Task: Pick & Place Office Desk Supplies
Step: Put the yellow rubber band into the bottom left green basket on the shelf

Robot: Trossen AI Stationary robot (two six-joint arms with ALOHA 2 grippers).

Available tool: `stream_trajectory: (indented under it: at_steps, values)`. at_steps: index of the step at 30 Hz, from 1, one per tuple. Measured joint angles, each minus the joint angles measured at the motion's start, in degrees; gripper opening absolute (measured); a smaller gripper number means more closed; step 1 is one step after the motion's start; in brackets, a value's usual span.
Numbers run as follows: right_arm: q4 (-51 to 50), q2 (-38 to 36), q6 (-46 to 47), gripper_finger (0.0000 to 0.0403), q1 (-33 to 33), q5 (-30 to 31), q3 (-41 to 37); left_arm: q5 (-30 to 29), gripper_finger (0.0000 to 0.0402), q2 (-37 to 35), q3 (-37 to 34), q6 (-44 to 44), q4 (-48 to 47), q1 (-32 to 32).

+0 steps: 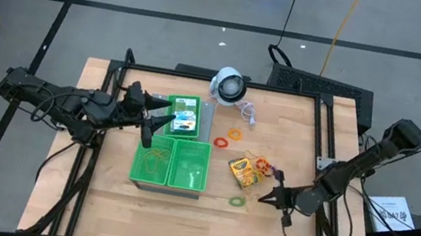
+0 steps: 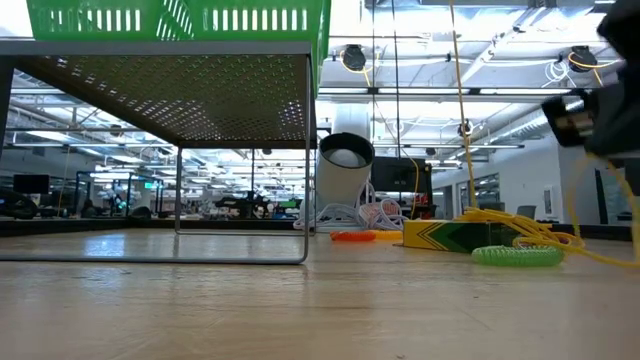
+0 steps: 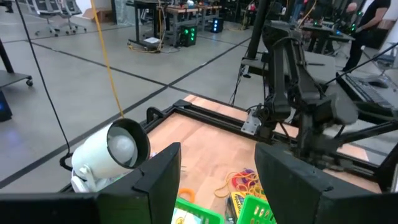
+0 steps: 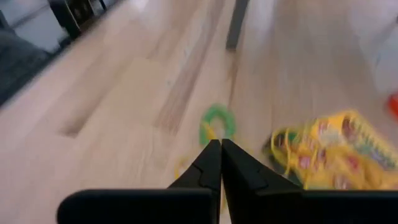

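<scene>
One yellow-and-green crayon box (image 1: 242, 170) lies on the table right of the green trays (image 1: 171, 163), with a heap of rubber bands (image 1: 264, 165) by its far end. A green band (image 1: 238, 200) lies near it; red and orange bands (image 1: 228, 138) lie farther back. A flat package with a white and blue label lies in the tray behind. My right gripper (image 1: 264, 198) hangs shut just above the table, right of the green band, with a thin yellow rubber band (image 4: 181, 167) in its tips. My left gripper (image 1: 154, 124) hovers open over the trays' left part, nothing between its fingers (image 3: 158, 180). My right gripper pinches a thin yellow rubber band at its fingertips (image 4: 211, 149), coming slanting down from the table's right side. In the low view yellow strands (image 2: 560, 240) run from the heap on the crayon box toward the gripper. Which part of the loop it has cannot be told.
A white round device (image 1: 228, 85) with a cord stands at the far edge. In the low view the green trays sit raised on a perforated metal stand (image 2: 180, 90). Black frame rails border the table. Bare wood lies toward the near edge.
</scene>
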Motion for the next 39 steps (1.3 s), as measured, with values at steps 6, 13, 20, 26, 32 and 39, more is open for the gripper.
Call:
stream_trajectory:
  at_steps: [6,13,20,26,32,39]
  values:
    - [7.01,-3.42,-8.31,0.0,-0.26,2.38,0.02,-0.02,0.0214,1.09,-0.02,-0.24,0.19,0.02]
    - [21.14,-6.85,-23.48,0.0,-0.62,6.56,0.11,0.04,0.0214,3.49,-0.02,-0.06,1.36,0.73]
    - [30.73,-8.62,-32.34,0.0,-1.84,6.27,0.11,3.07,0.0214,7.9,-0.02,1.27,6.99,2.1]
    - [36.15,-8.6,-37.66,0.0,-4.29,6.16,0.11,12.77,0.0214,12.36,-0.02,5.53,16.09,3.19]
    - [42.49,-8.63,-43.06,0.0,-7.28,2.42,0.12,26.22,0.0214,16.83,0.02,11.51,26.48,4.63]
    - [46.89,-8.36,-39.85,0.0,-13.65,-7.7,0.17,30.45,0.0214,23.64,0.02,14.64,33.35,6.85]
